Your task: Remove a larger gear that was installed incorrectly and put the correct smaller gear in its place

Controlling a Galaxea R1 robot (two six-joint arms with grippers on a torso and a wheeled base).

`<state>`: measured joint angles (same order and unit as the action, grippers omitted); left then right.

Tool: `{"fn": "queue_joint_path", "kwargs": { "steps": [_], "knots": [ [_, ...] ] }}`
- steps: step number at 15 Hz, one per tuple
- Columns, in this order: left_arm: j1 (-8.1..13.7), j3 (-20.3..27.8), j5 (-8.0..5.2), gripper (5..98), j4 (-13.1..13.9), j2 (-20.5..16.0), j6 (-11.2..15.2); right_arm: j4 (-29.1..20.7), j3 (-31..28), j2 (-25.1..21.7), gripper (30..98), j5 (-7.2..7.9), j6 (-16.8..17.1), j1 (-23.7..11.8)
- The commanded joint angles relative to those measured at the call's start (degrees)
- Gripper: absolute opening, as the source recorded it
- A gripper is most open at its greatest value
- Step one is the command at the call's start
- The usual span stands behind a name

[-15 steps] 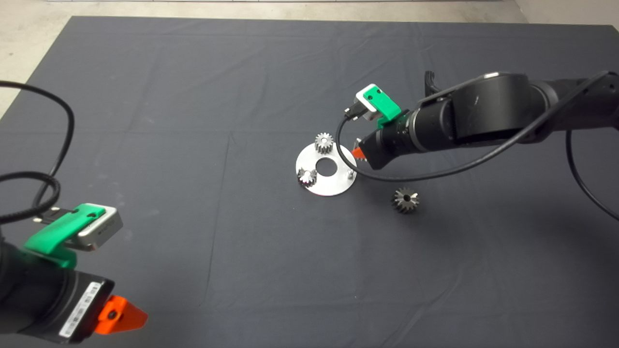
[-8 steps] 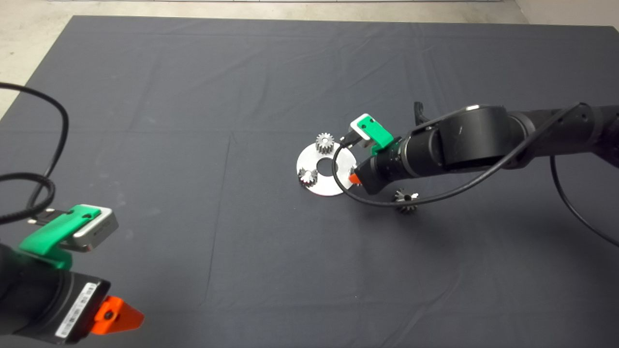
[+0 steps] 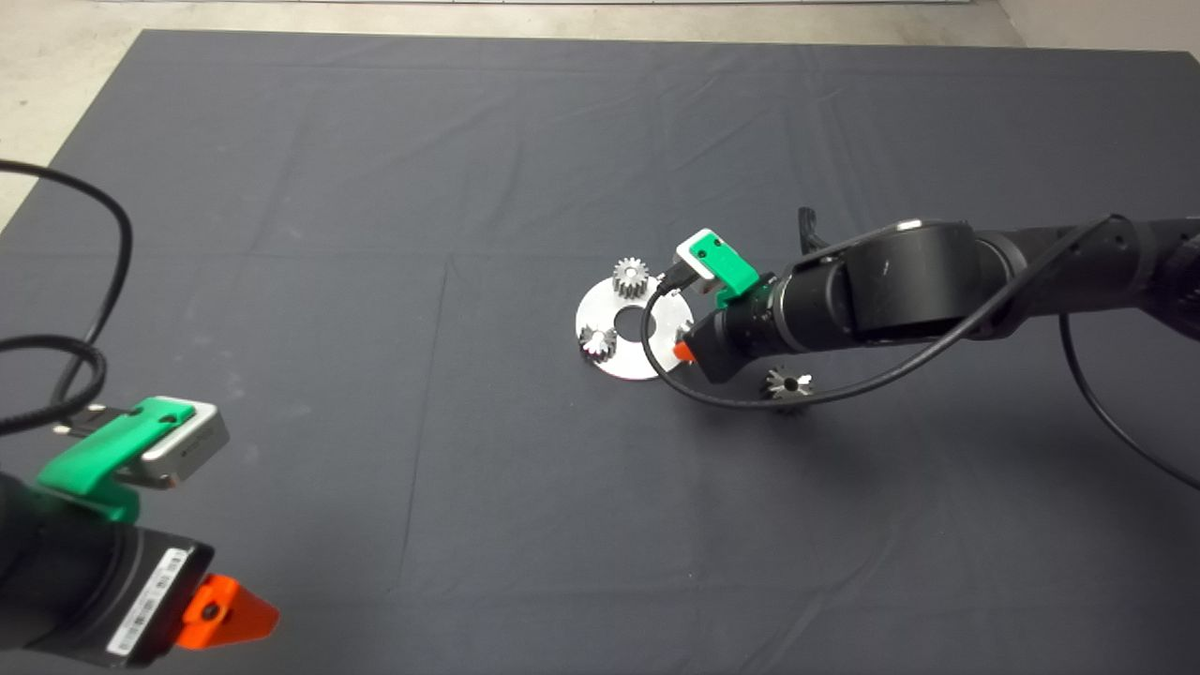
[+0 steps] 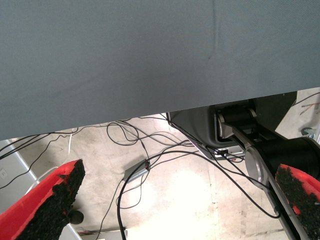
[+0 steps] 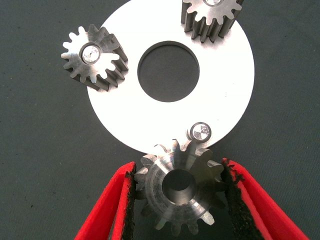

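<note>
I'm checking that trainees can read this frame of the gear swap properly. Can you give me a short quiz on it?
1. True or false: the right gripper holds a small gear between its fingers, while the left gripper waits at the lower left.
2. How many gears sit on pins of the round plate? A) one B) two C) three
3. Where is the large gear?

Key
1. True.
2. B. The third pin is bare, and the held gear is beside it.
3. It is on the mat, off the plate, partly hidden by the right arm.
</note>
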<state>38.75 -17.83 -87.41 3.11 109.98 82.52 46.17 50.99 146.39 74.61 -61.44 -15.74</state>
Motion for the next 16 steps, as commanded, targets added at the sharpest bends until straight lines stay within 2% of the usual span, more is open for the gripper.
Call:
{"fn": "queue_joint_path", "kwargs": {
  "steps": [1, 9, 16],
  "knots": [
    [0.5, 0.9, -0.31, 98.3, 0.9, -0.2, 0.0, 3.5, -0.1, 0.2, 40.4, -0.57, -0.6, -1.6],
    [0.5, 0.9, -0.31, 98.3, 0.9, -0.2, 0.0, 4.5, 3.8, 1.7, 40.4, -0.69, -0.6, -1.2],
    [0.5, 0.9, -0.31, 98.3, 0.9, -0.2, 0.0, 5.6, 3.9, 2.3, 40.4, -0.69, -0.5, -0.4]
  ]
}}
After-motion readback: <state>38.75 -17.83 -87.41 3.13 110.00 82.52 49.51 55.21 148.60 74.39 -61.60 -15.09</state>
